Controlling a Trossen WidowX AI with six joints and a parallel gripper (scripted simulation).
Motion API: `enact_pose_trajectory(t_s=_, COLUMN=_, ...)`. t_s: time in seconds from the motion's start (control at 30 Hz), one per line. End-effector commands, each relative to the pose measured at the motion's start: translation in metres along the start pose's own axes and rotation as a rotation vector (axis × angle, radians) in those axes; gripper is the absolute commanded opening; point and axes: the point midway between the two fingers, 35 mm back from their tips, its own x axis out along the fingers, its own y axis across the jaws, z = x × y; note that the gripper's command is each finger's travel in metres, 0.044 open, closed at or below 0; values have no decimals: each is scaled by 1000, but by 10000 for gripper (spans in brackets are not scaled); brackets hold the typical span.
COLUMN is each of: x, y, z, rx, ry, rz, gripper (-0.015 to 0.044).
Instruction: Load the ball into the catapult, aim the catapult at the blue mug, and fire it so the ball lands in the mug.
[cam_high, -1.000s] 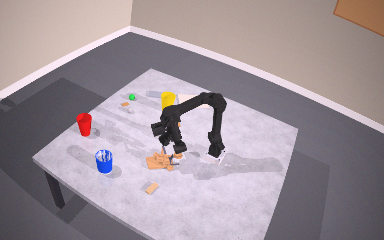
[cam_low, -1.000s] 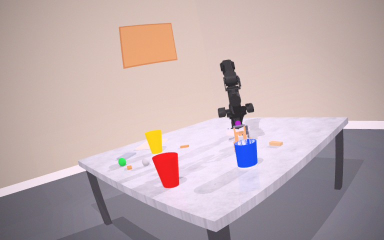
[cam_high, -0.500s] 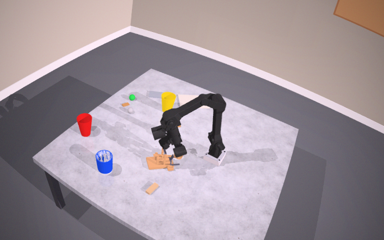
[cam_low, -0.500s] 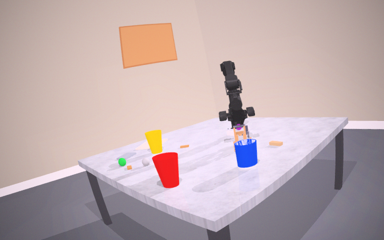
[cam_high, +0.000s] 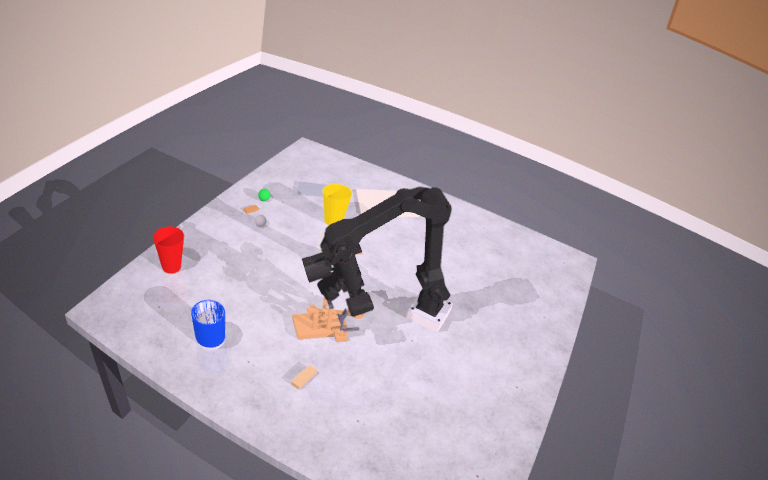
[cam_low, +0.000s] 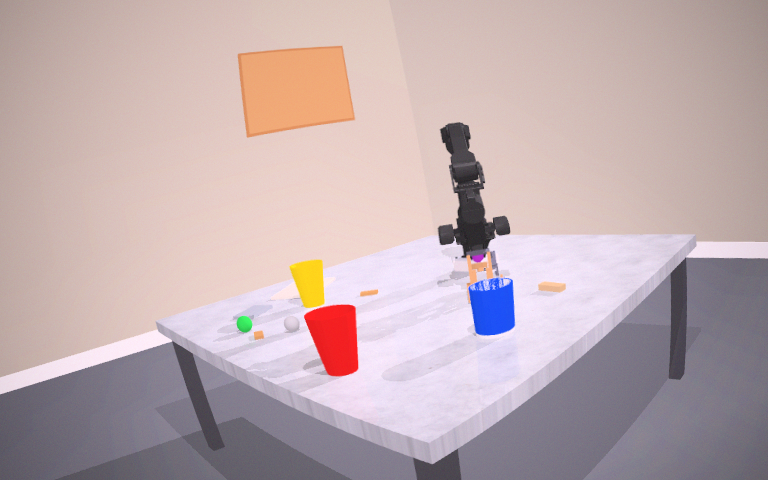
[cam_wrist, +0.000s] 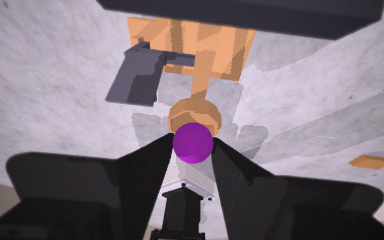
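A purple ball (cam_low: 478, 258) (cam_wrist: 193, 145) is pinched between the fingertips of my gripper (cam_wrist: 192, 140). The gripper is shut on it, above and just short of the round orange cup (cam_wrist: 195, 107) at the end of the catapult's arm; in the wrist view the ball overlaps the cup's near rim. In the top view the ball is hidden. The orange catapult (cam_high: 308, 327) (cam_low: 474, 274) (cam_wrist: 220, 65) stands on the table, with dark grey parts (cam_wrist: 132, 80) at one side. The blue mug (cam_high: 209, 329) (cam_low: 493, 311) stands upright beyond the catapult, away from the arm's base.
A red cup (cam_high: 169, 253) (cam_low: 338, 342) and a yellow cup (cam_high: 335, 206) (cam_low: 309, 285) stand upright. A green ball (cam_high: 263, 194) (cam_low: 244, 323) and a grey ball (cam_high: 260, 220) (cam_low: 291, 323) lie near a small orange block (cam_high: 251, 208) (cam_low: 258, 335). A larger block (cam_high: 304, 376) (cam_low: 551, 286) lies near the catapult.
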Motion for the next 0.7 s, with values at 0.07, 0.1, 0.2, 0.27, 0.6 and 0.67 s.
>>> enact_pose_trajectory(t_s=0.07, x=-1, y=0, z=0, rx=0, ry=-1, rz=0, gripper=210)
enact_pose_trajectory(t_s=0.1, x=-1, y=0, z=0, rx=0, ry=-1, rz=0, gripper=236)
enact_pose_trajectory(t_s=0.2, x=-23, y=0, z=-5, rx=0, ry=-46, rz=0, gripper=315)
enact_pose_trajectory(t_s=0.27, x=-55, y=0, z=-16, rx=1, ry=-110, rz=0, gripper=368)
enact_pose_trajectory(t_s=0.6, x=-104, y=0, z=-6, rx=10, ry=-269, rz=1, gripper=440)
enact_pose_trajectory(t_s=0.67, x=-118, y=0, z=15, rx=18, ry=-337, rz=2, gripper=440)
